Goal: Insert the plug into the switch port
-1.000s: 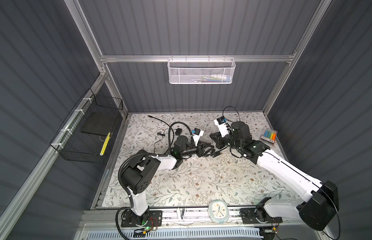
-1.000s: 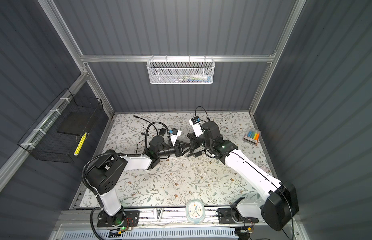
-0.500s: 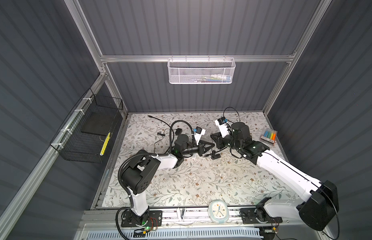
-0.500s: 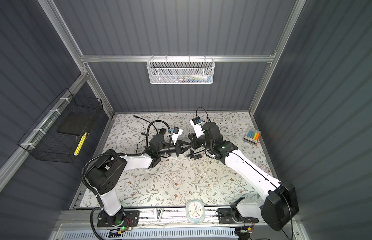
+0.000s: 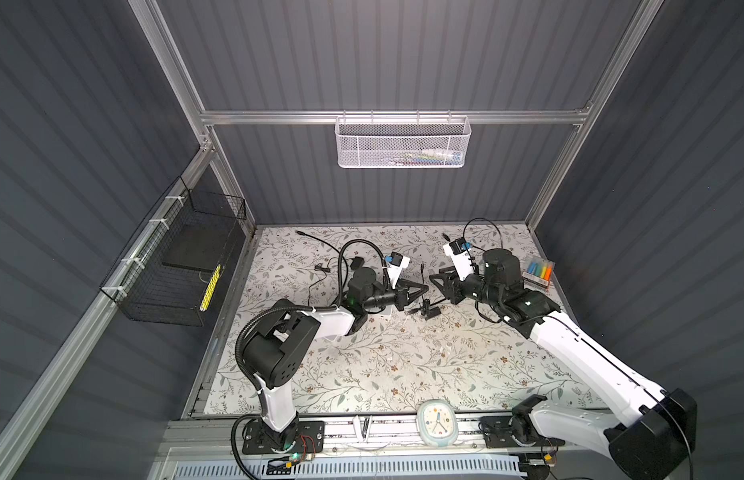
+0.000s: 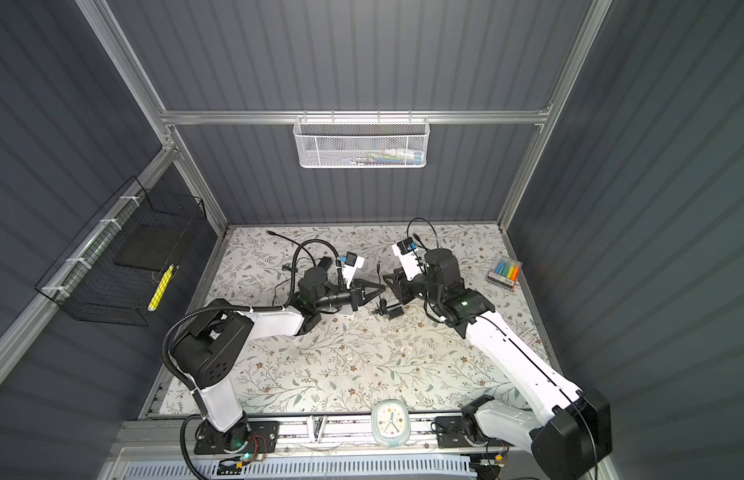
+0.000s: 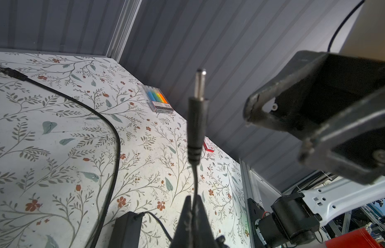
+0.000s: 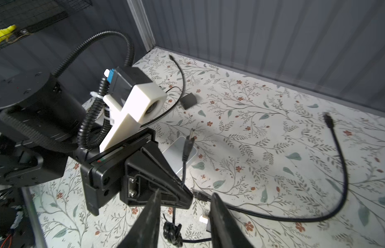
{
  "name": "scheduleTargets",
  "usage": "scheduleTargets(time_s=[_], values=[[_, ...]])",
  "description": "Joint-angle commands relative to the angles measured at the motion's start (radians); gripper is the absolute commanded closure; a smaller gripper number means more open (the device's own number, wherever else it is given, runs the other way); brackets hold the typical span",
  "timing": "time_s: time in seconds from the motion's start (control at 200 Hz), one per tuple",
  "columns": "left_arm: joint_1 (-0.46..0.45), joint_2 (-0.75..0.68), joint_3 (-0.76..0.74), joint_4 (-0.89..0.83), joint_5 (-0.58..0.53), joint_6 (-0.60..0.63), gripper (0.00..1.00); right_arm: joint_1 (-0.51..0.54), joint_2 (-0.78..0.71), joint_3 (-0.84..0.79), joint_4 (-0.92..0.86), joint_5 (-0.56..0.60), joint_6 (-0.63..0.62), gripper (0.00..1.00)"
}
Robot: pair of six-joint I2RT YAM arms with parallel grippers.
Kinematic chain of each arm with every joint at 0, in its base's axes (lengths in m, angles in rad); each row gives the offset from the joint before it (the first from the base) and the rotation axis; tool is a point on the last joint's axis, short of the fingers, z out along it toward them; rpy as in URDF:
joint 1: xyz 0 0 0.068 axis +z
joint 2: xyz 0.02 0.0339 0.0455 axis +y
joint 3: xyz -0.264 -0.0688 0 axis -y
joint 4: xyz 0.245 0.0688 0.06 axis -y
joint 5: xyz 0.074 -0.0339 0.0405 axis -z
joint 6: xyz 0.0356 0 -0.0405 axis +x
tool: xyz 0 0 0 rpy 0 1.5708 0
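Pinching the cord point(image 7: 195, 182) behind the black, silver-tipped plug point(image 7: 197, 111) are left jaws; right jaws spread.

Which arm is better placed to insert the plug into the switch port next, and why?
The left, I'd judge: the left claw is shut on the cable just below the plug, while the right claw stands open and empty.

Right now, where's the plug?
Mid-table in a top view, the plug sticks up from the left gripper, held by its cable, near the right gripper.
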Motion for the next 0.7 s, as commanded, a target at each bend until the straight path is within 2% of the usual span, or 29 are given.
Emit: scheduleTargets(time_s=[0.0, 0.285, 0.69], values=[[-0.003, 0.003, 0.035, 0.004, 0.025, -0.004, 1.0, 0.002, 0.048, -0.011, 0.052, -0.085, 0.02, 0.62], [-0.003, -0.01, 0.023, -0.001, 0.021, -0.008, 1.0, 0.002, 0.152, 0.055, 0.078, -0.085, 0.01, 0.68], [-0.003, 0.004, 0.025, 0.025, 0.028, -0.027, 1.0, 0.002, 0.177, 0.055, 0.151, -0.087, 0.044, 0.89]])
